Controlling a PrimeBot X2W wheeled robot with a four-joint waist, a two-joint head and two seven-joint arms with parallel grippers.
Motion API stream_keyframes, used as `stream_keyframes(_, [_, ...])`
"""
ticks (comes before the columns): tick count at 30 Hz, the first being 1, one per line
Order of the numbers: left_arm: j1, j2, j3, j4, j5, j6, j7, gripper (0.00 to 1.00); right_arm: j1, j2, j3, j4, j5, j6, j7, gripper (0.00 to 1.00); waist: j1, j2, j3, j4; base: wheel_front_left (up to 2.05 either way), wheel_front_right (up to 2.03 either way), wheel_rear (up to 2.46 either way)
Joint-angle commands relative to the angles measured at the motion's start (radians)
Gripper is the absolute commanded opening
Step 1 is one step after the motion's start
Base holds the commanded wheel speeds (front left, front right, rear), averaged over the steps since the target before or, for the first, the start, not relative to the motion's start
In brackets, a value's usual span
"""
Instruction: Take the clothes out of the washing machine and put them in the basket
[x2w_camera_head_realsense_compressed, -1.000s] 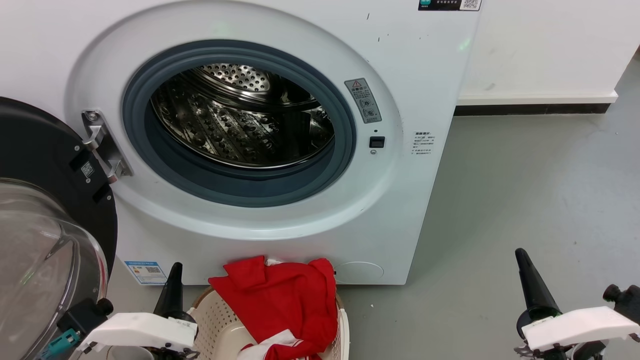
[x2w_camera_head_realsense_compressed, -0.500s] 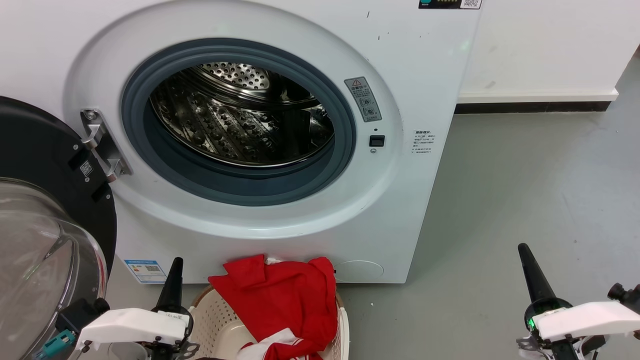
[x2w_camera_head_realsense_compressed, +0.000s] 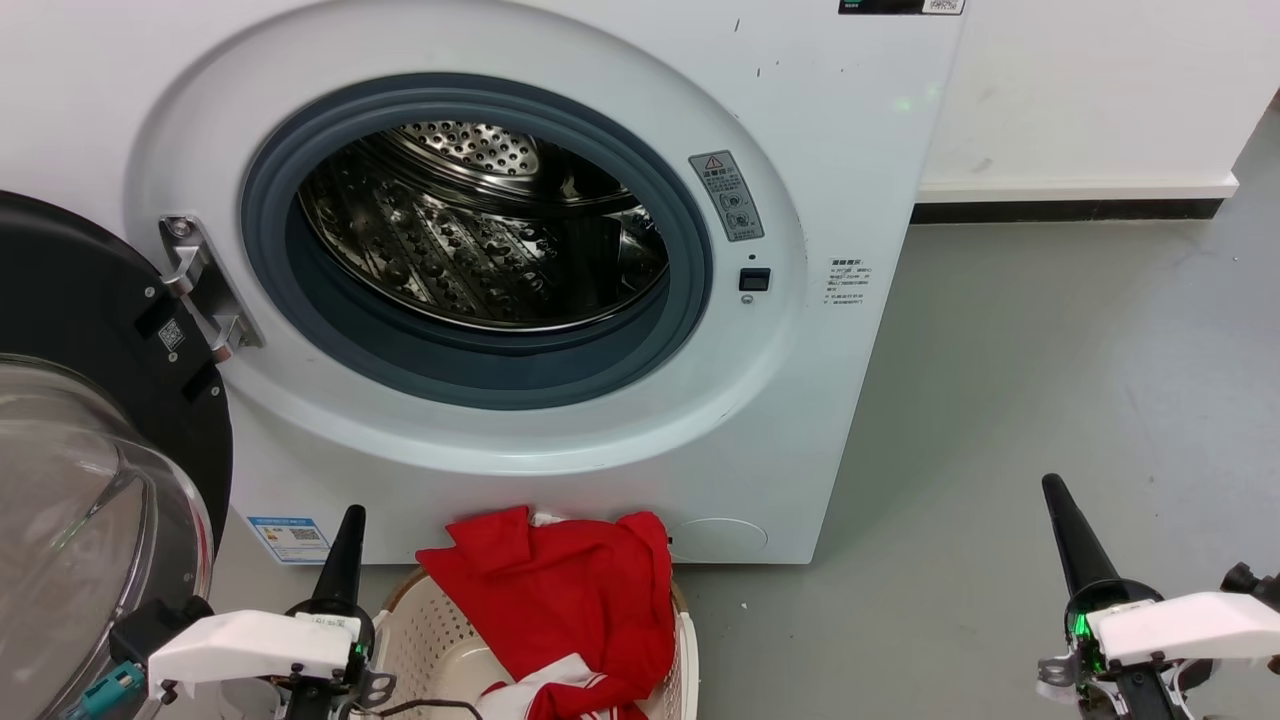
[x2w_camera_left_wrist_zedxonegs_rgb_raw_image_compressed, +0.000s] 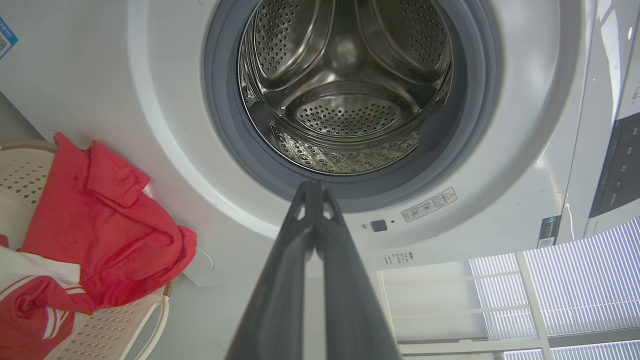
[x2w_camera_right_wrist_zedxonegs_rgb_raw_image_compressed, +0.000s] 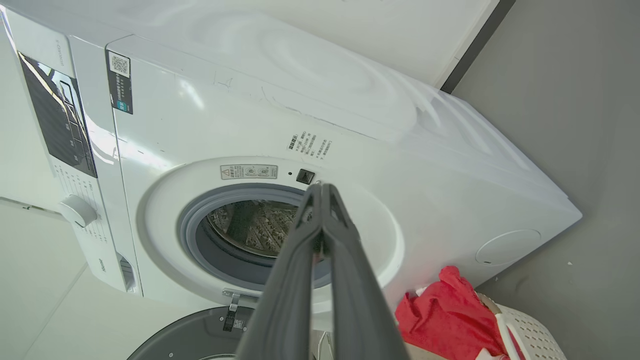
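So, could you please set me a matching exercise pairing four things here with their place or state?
Things:
1. red clothes
2. washing machine door
3. drum
4. left gripper

Place or state:
A. shut
B. swung open
C. perforated steel
D. draped in the basket

Pairs: 1-D; 2-B; 3-C; 4-A.

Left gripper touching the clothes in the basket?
Apart. Left wrist view: the left gripper, shut, points at the washing machine porthole; the clothes lie in the basket well off to the side, white machine front showing between them.
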Motion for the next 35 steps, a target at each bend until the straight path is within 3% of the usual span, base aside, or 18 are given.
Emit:
stream_keyframes(1, [-0.025,-0.003,0.005,-0.004,-0.021,-0.007,0.005,0.00,-0.023,-0.004,-0.004,-0.001,0.025,0.000,0.003,0.00,-0.0001,-0.0001,0.000,0.000,0.00,0.00,0.00])
stream_keyframes(35, [-0.054,-0.024,0.044,0.020,-0.282,-0.039,0.064,0.00,-0.069,0.003,-0.033,0.052,0.311,0.000,0.047,0.00,-0.0001,-0.0001,0.012,-0.001,0.00,0.00,0.00])
